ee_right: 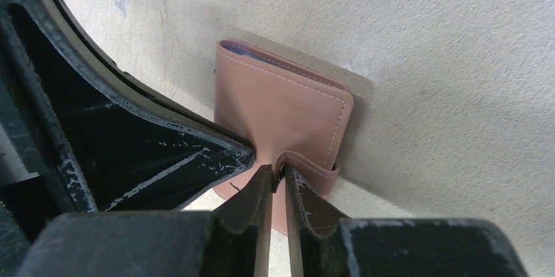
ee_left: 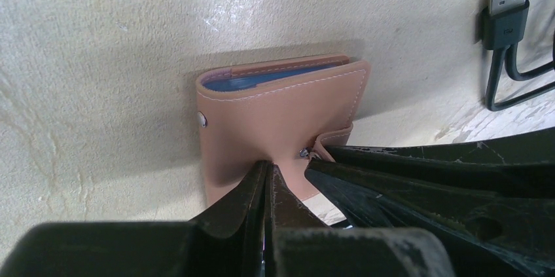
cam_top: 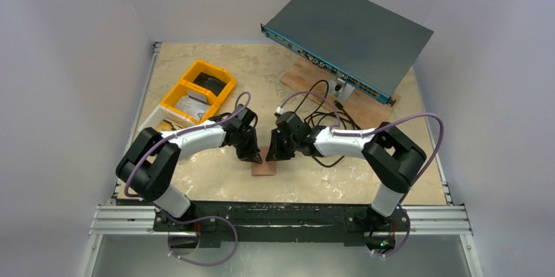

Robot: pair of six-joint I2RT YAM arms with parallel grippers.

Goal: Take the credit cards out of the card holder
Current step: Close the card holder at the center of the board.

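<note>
Lying folded flat on the table (cam_top: 327,179), near its front edge and midway between the two arms: the card holder (cam_top: 264,169) (ee_left: 281,120) (ee_right: 281,103), with blue edges of the credit cards (ee_left: 275,79) peeking out along one open side (tucked inside the fold). Pressed on its top cover by the left gripper (cam_top: 252,157) (ee_left: 269,167), fingers drawn almost together with nothing between the tips. Caught at the snap strap (ee_right: 314,173) by the right gripper (cam_top: 273,157) (ee_right: 279,171), jaws closed to a thin slit on the tab, just beside the other gripper's tips.
</note>
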